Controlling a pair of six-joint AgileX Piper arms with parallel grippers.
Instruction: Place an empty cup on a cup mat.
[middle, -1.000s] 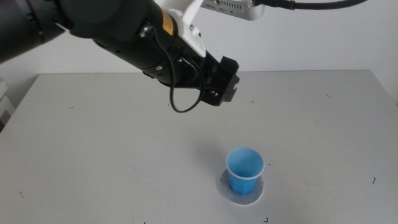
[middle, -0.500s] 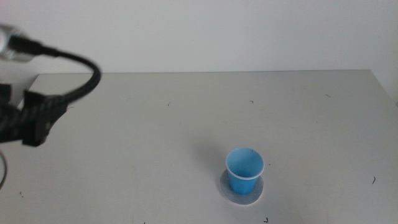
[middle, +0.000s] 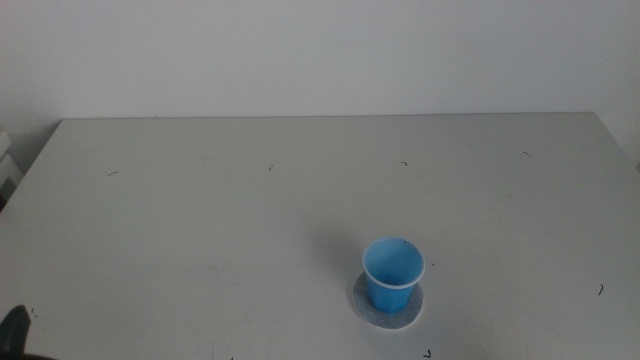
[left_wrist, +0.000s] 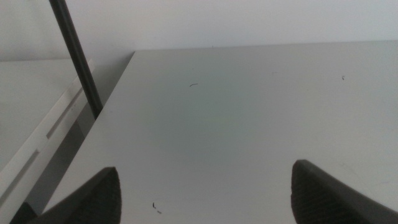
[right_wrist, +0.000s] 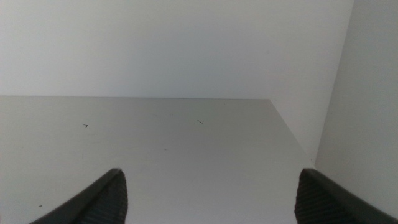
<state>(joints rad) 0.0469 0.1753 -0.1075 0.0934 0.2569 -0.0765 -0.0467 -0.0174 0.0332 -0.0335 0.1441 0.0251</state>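
Table: a pale grey top (middle: 200, 220) was seen filling most of the middle view, marked by small dark specks.
Far wall: a plain white wall (middle: 320, 50) was seen behind the table's far edge.
Right side: a second white wall (right_wrist: 373, 93) was seen beyond the table's right edge.
Light: soft and even, with faint shadows.

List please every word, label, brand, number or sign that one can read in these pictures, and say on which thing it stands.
None: no readable text appears in any view.
The cup: plain blue, no print visible.
The cup mat: plain grey.
The table: only small dark specks, not letters.
The left hand and the right hand: dark jaws set wide apart, no markings.
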